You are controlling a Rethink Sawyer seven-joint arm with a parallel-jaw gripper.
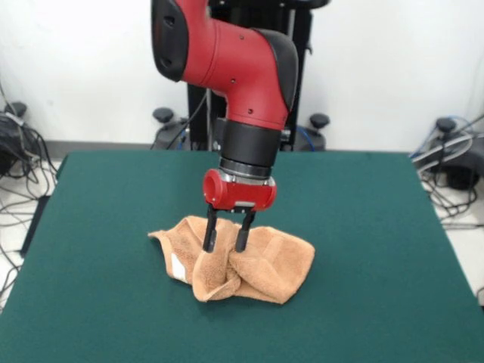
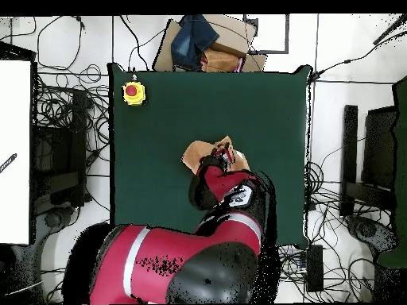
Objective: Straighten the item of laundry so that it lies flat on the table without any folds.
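Note:
The item of laundry (image 1: pixel 261 266), a tan-orange towel, lies crumpled in a bunched heap near the middle of the table (image 1: pixel 378 227). Its small white label (image 1: pixel 178 266) shows on the left flap. My gripper (image 1: pixel 224 248) points down at a slant over the heap's upper left part. Its two black fingers (image 1: pixel 209 234) stand apart, their tips still above the cloth, with towel showing in the gap between them. In the overhead view the red arm covers part of the towel (image 2: pixel 194 152) and the gripper shows at the arm's end; the towel's left, far and right parts show on the green table (image 2: pixel 159 191).
A yellow box with a red button (image 2: pixel 133 93) sits on a table corner. Beyond the table edge lie a cardboard box and blue cloth (image 2: pixel 203 44). Cables and stands ring the table on the floor.

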